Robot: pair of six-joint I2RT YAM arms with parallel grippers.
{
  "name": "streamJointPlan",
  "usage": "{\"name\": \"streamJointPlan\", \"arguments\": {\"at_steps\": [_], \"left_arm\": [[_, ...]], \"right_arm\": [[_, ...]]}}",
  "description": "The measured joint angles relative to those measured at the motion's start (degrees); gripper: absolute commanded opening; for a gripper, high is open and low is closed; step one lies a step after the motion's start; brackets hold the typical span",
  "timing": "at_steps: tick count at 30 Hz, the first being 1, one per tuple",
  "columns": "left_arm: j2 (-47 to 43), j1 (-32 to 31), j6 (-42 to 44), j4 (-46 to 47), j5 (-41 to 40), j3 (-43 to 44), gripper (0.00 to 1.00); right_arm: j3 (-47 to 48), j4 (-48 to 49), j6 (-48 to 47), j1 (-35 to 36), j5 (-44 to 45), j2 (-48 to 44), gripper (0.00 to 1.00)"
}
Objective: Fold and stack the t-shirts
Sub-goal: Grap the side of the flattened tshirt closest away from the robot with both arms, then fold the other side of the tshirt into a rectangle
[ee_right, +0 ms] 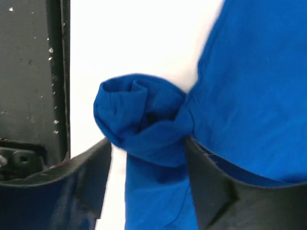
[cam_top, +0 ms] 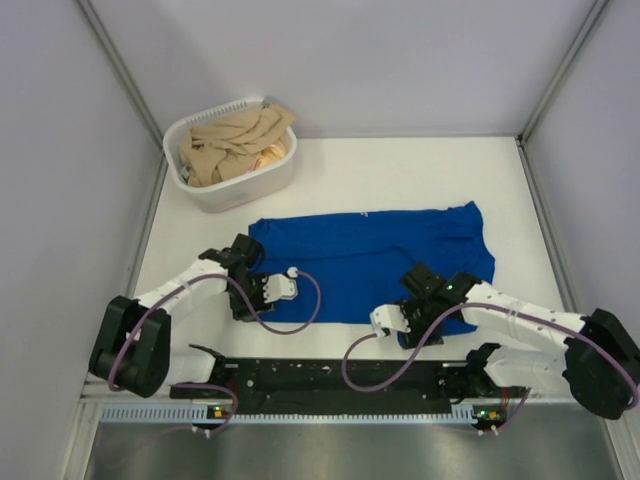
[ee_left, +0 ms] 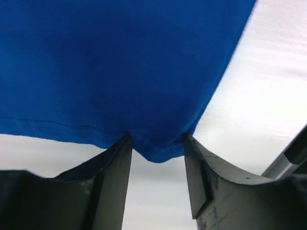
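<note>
A royal-blue t-shirt lies spread flat on the white table, plain side up. My left gripper is at the shirt's left edge with its jaws open. In the left wrist view a corner of the shirt lies just between the fingertips, and nothing is pinched. My right gripper is at the shirt's near right edge, jaws open. In the right wrist view a bunched, twisted wad of the blue cloth sits between the two fingers, which stand apart on either side of it.
A white plastic laundry basket holding beige cloth stands at the back left, just beyond the shirt. The black base rail runs along the near edge and shows in the right wrist view. Grey walls enclose the table.
</note>
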Motion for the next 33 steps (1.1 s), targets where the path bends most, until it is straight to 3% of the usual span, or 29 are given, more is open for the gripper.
{"name": "streamJointPlan", "arguments": {"at_steps": [2, 4, 5, 7, 12, 16, 21, 23, 28, 33], "left_arm": [[0.8, -0.3, -0.7, 2.4, -1.5, -0.2, 0.3], [0.8, -0.3, -1.7, 3.5, -2.4, -0.2, 0.07], [0.8, -0.4, -2.1, 3.8, -2.8, -0.3, 0.0], [0.8, -0.5, -2.9, 4.5, -3.8, -0.3, 0.0], [2.6, -0.5, -6.2, 6.3, -7.6, 1.5, 0.0], [5.0, 0.8, -9.9, 6.0, -8.3, 7.8, 0.0], [7.4, 3.0, -13.1, 6.8, -8.0, 15.7, 0.0], [9.1, 3.8, -14.1, 7.1, -8.1, 17.2, 0.0], [16.6, 4.8, -15.7, 8.2, -8.4, 19.2, 0.0], [20.9, 5.2, -16.9, 8.3, -8.5, 20.3, 0.0]], "right_arm": [[-0.9, 3.1, -1.0, 1.8, 0.8, 2.6, 0.31], [-1.1, 5.2, -2.3, 3.7, 2.0, 4.5, 0.1], [-1.1, 6.3, -2.6, 4.5, 2.4, 4.7, 0.05], [-1.1, 7.3, -3.1, 5.2, 3.7, 4.7, 0.0], [-1.1, 6.4, -5.4, 3.9, 7.1, 2.2, 0.0], [1.1, 5.2, -9.8, -1.7, 7.9, -0.2, 0.0], [8.6, 6.8, -16.9, -9.9, 8.0, 4.5, 0.01], [10.3, 9.4, -19.9, -13.4, 7.8, 7.3, 0.11], [13.6, 15.9, -25.7, -19.8, 6.9, 15.9, 0.22], [15.1, 26.2, -20.2, -25.7, 4.3, 20.9, 0.54]]}}
